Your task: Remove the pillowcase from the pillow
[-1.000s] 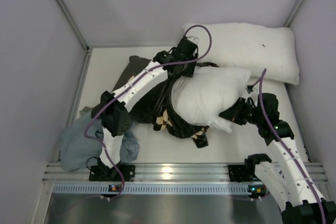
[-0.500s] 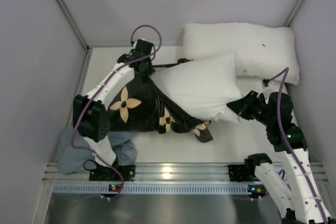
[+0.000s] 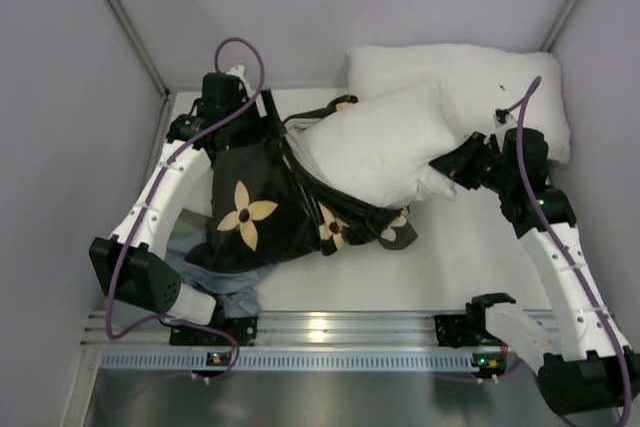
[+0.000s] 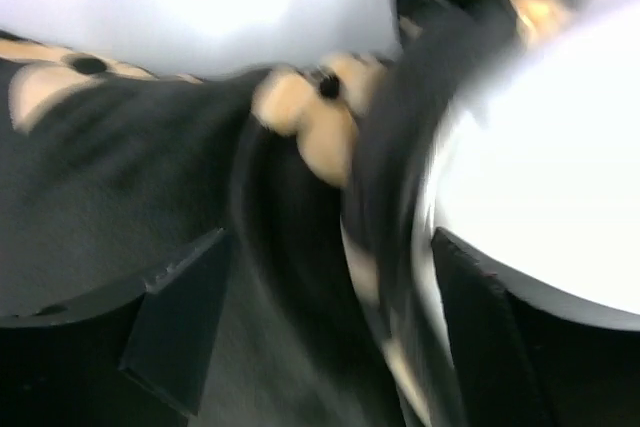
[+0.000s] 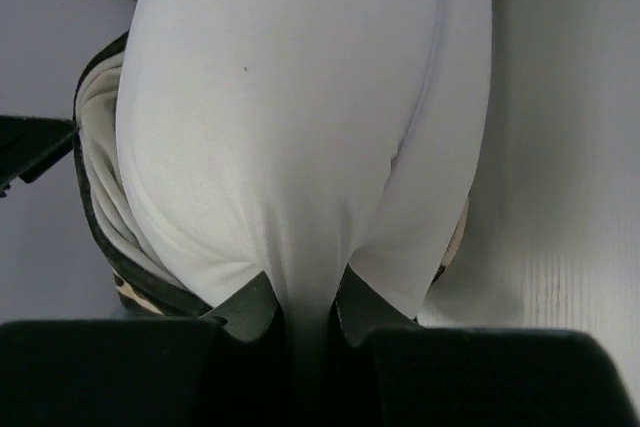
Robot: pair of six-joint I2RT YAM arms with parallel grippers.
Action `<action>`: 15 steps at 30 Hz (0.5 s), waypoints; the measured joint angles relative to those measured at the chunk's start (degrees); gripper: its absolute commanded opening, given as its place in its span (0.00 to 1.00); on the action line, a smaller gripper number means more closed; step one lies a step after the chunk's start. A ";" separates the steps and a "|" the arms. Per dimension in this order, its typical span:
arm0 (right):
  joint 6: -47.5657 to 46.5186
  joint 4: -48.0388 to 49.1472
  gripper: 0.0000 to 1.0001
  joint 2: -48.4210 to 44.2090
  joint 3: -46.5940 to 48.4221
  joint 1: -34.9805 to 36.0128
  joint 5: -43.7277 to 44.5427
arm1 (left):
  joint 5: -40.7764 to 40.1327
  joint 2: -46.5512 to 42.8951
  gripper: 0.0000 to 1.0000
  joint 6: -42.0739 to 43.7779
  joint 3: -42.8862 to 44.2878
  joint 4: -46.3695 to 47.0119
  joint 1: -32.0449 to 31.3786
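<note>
the pillowcase (image 3: 250, 217) lies bunched at the left of the desk (image 3: 450, 267), its mouth wrapping only the left, near end of the pillow (image 3: 375, 147). the pillow's long axis runs left to right between my two pincers, so the case must slide off leftward. my left pincer (image 3: 262, 122) is the farther one. its jaws stand apart with folds of case between, too blurred to tell if it grips. my right pincer (image 3: 447, 169) is pinched tight on the pillow's bare right corner. count: one case, two pillows with the spare pillow (image 3: 470, 77) behind, one blue-grey cloth (image 3: 228, 289).
</note>
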 measured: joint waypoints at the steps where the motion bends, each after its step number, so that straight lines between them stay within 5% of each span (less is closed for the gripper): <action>1: 0.28 0.87 0.00 1.11 -0.48 -0.13 -0.52 | 0.70 0.20 0.92 0.90 0.00 -0.31 -1.77; 9: 0.81 4.94 0.00 3.96 -1.79 2.25 -2.16 | -5.62 -1.46 0.98 1.68 -0.09 -1.33 -29.90; 15: 0.66 5.64 0.00 3.87 -1.73 2.47 -2.40 | -17.49 -4.66 0.96 -3.54 -2.03 -3.74 -41.29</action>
